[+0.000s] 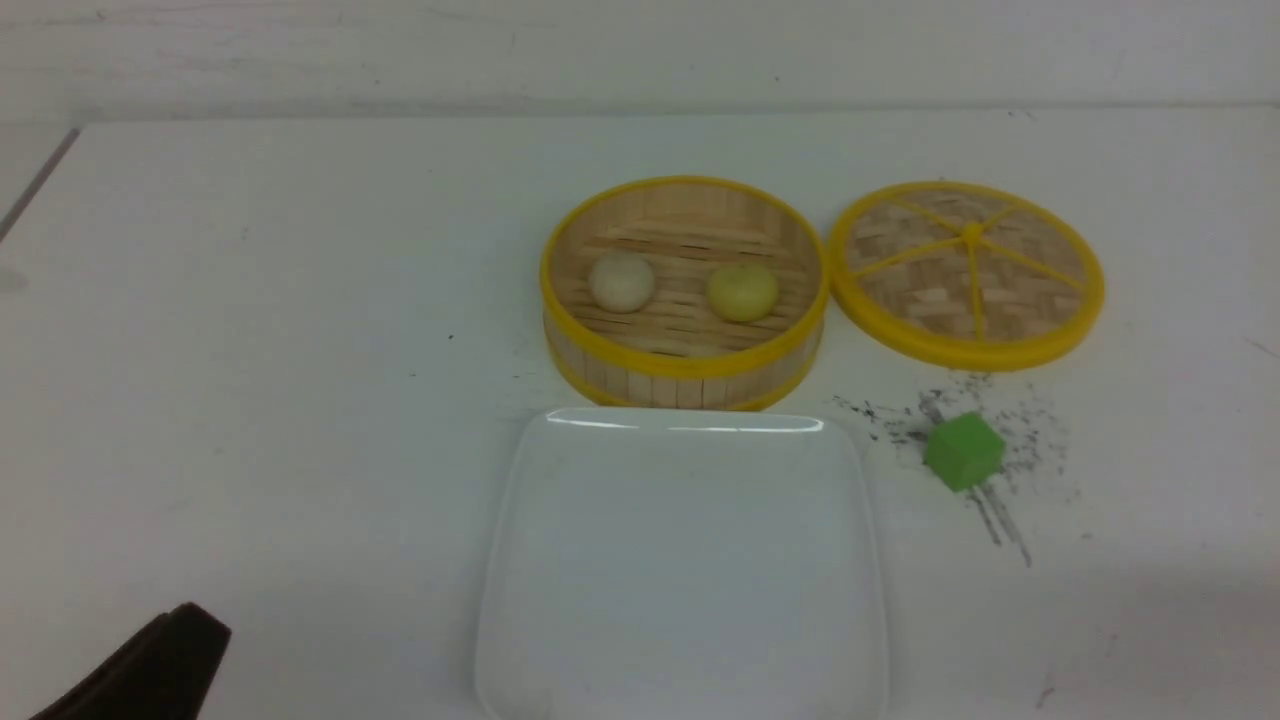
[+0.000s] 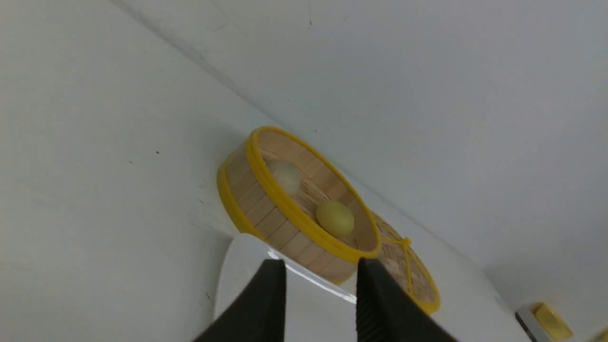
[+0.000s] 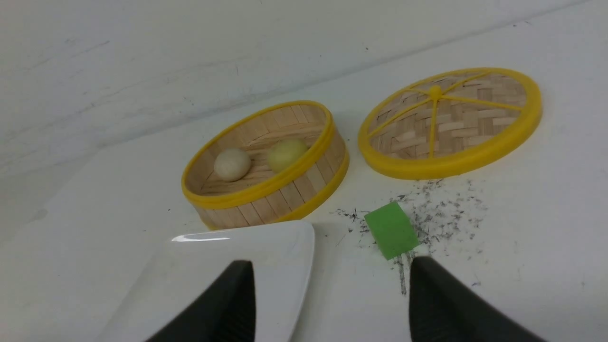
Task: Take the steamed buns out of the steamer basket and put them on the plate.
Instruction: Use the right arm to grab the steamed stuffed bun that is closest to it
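Flat woven lid (image 1: pixel 967 272) with yellow spokes, green cube (image 1: pixel 963 451) among dark specks (image 1: pixel 900 430), white table (image 1: pixel 250 400)

The basket (image 1: pixel 680 385) shows pale tan slats with yellow rims, the cream bun (image 1: pixel 621 281) is off-white and the yellow bun (image 1: pixel 742 291) pale. The lid (image 1: pixel 968 272) is woven tan with yellow spokes and a yellow rim. The plate (image 1: pixel 680 560) is glossy white, the cube (image 1: pixel 964 451) green, the surface (image 1: pixel 250 400) white with dark specks (image 1: pixel 1030 430), the left hand (image 2: pixel 321 262) and right hand (image 3: pixel 331 262) black.
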